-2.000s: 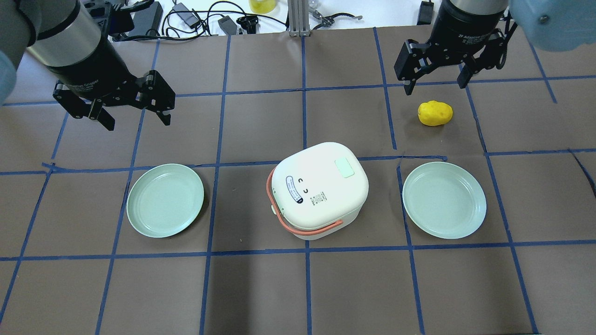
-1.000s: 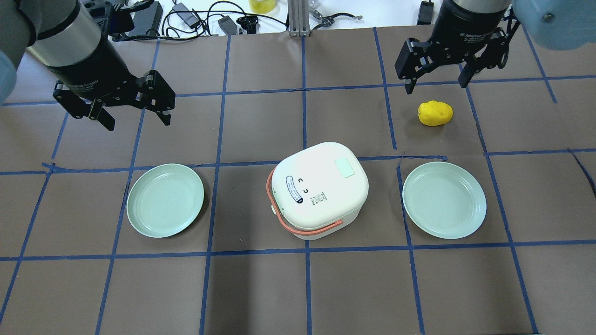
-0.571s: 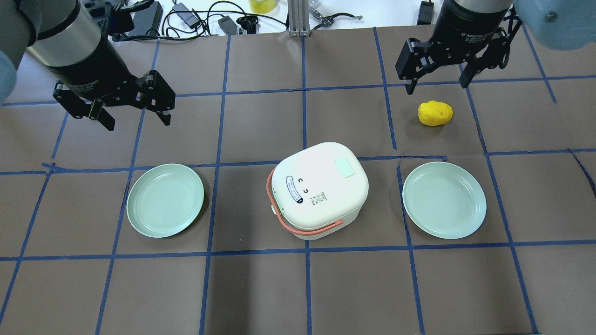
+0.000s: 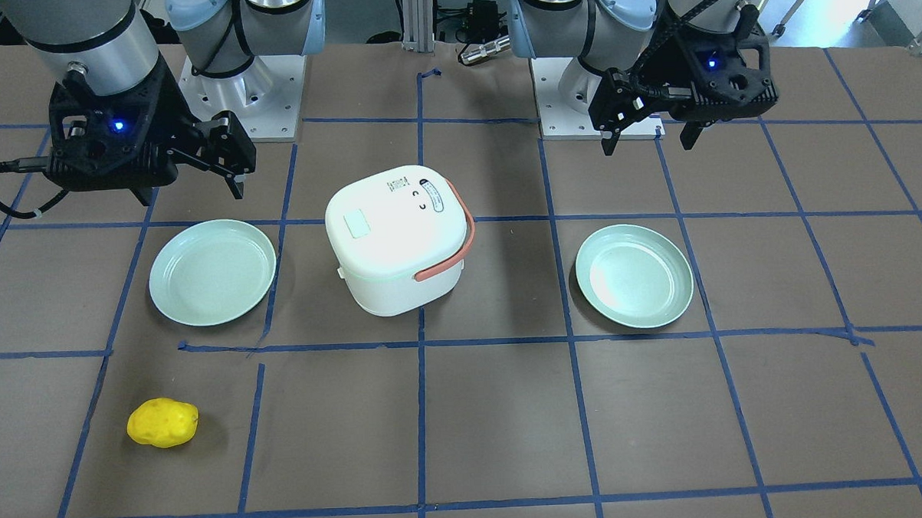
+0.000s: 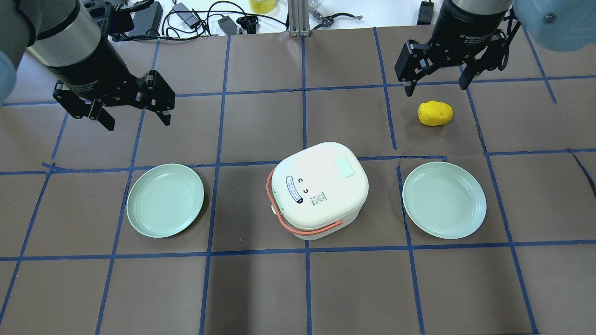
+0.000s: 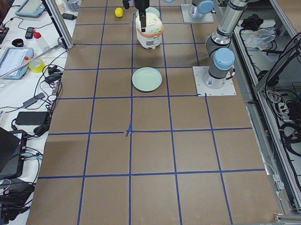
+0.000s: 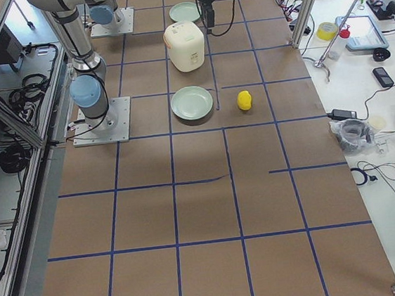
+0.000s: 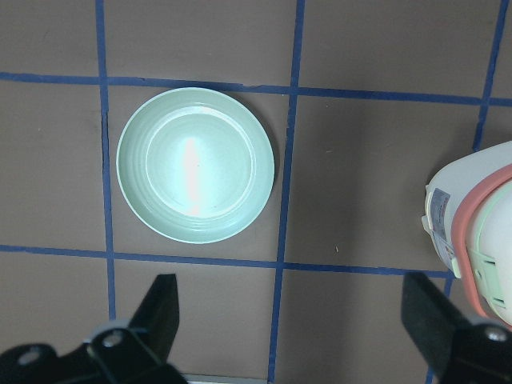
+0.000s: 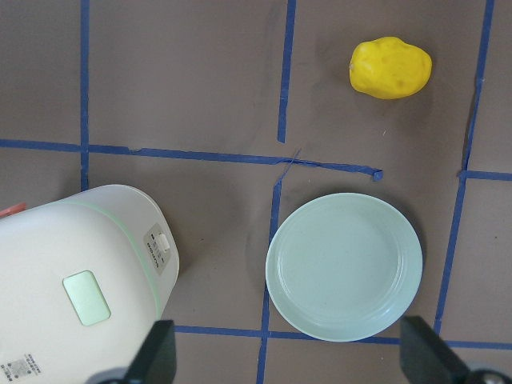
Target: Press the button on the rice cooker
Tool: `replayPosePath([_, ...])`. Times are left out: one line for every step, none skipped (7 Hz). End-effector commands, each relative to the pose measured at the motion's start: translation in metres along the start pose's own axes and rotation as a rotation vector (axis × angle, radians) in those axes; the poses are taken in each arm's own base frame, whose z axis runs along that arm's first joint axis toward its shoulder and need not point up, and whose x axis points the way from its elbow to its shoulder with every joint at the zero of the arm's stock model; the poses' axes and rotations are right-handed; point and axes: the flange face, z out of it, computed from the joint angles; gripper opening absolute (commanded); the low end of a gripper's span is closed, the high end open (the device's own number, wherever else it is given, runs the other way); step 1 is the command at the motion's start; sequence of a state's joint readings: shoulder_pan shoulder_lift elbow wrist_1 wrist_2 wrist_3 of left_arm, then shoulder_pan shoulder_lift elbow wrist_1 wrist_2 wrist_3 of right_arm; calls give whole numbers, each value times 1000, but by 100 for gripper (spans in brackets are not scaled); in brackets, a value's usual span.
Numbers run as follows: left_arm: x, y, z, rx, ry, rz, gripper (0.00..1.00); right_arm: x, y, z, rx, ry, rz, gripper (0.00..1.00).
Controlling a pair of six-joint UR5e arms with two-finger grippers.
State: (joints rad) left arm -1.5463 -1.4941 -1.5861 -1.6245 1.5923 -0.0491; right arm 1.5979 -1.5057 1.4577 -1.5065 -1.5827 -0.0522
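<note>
- The rice cooker (image 5: 319, 190) sits at the centre of the overhead frame, with the green button (image 5: 344, 168) on its lid untouched.
- The left gripper (image 5: 137, 122) hangs upper left, fingers spread, holding nothing.
- The right gripper (image 5: 436, 88) hangs upper right, fingers likewise spread.

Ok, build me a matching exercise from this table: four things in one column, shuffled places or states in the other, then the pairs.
1. white rice cooker with orange handle
2. lumpy yellow potato
3. pale green rectangular button
4. left gripper

A. open, holding nothing
B. on the cooker's lid
C. between two pale green round plates
D. lying loose on the brown table

Pairs: 1-C, 2-D, 3-B, 4-A
</note>
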Motion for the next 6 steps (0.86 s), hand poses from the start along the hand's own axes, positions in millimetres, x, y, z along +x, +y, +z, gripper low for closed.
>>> replayPosePath([0,0,0,0,0,0,100,-1,1,1,-10,-3,-2,100])
replayPosePath([0,0,0,0,0,0,100,0,1,1,-10,-2,-1,92])
replayPosePath([0,0,0,0,0,0,100,-1,1,1,-10,-3,-2,88])
replayPosePath([0,0,0,0,0,0,100,-2,1,1,-8,-5,-4,85])
replayPosePath([0,-1,1,-2,0,0,100,-2,1,1,-8,-8,-1,81])
replayPosePath([0,0,0,0,0,0,100,-2,1,1,-8,-9,1,80])
